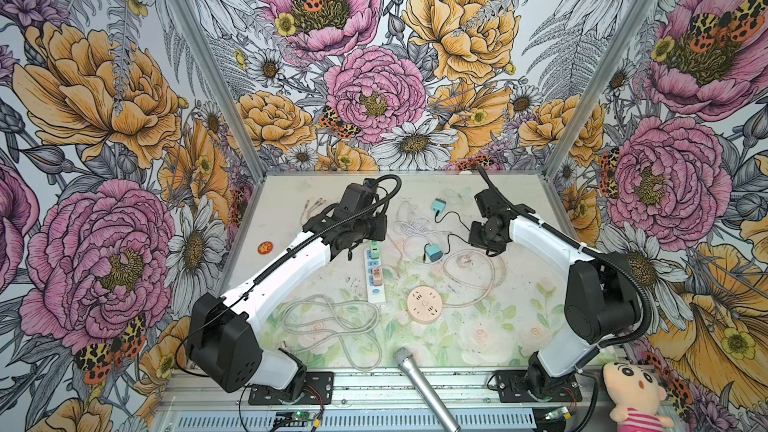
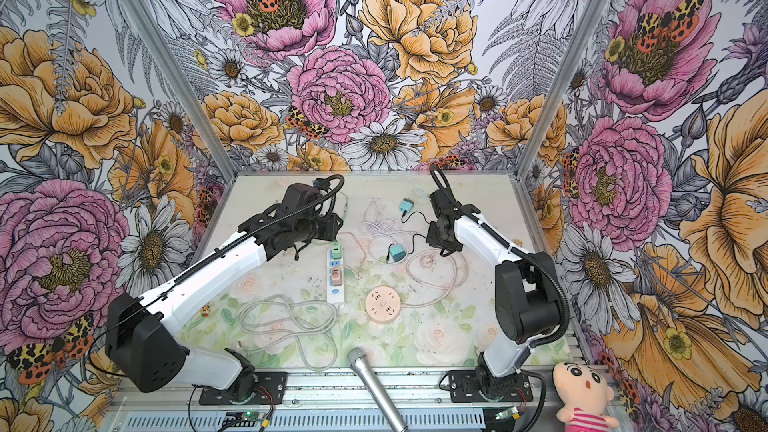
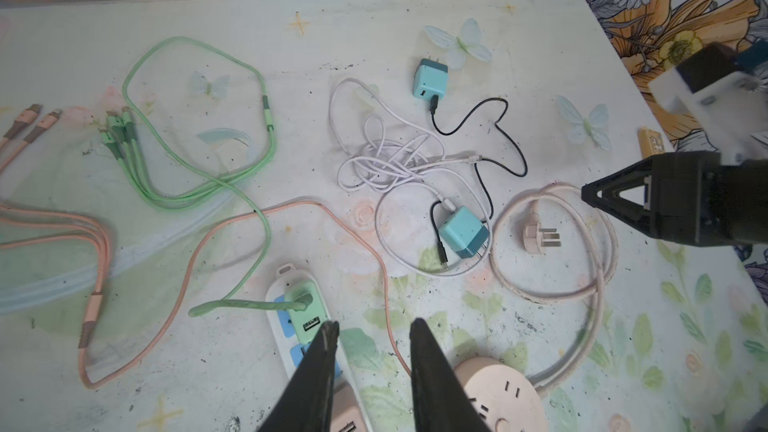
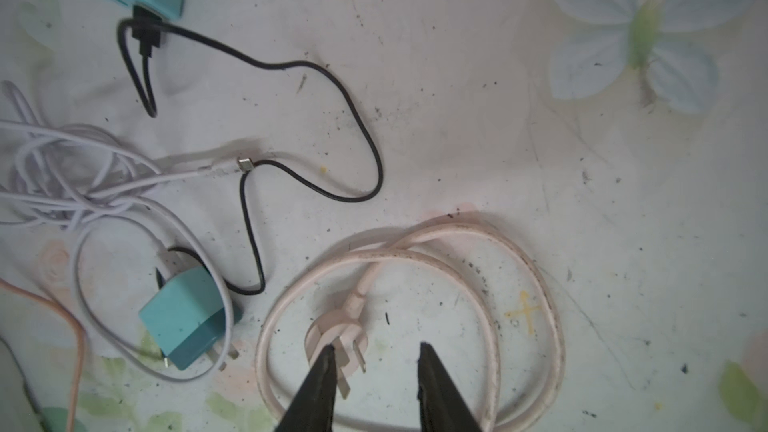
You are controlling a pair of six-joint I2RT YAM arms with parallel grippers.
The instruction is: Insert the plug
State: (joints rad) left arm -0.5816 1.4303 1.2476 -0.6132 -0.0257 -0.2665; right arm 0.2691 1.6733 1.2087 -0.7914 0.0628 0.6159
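Right tool (image 4: 374, 351): tips apart, empty, poised just over the pink three-pin plug (image 4: 334, 326) lying on the counter (image 4: 540, 160) (likely lining up a grasp). Left tool (image 3: 374, 326): apart, empty, above the power strip (image 3: 277, 289), probably to steady it.

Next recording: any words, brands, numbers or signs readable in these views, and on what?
No text can be read in any view.
Small yellow block: dark marks, too blurred to read.
Round orange sticker: print too small to read.
White power strip with blue patches: no readable label.
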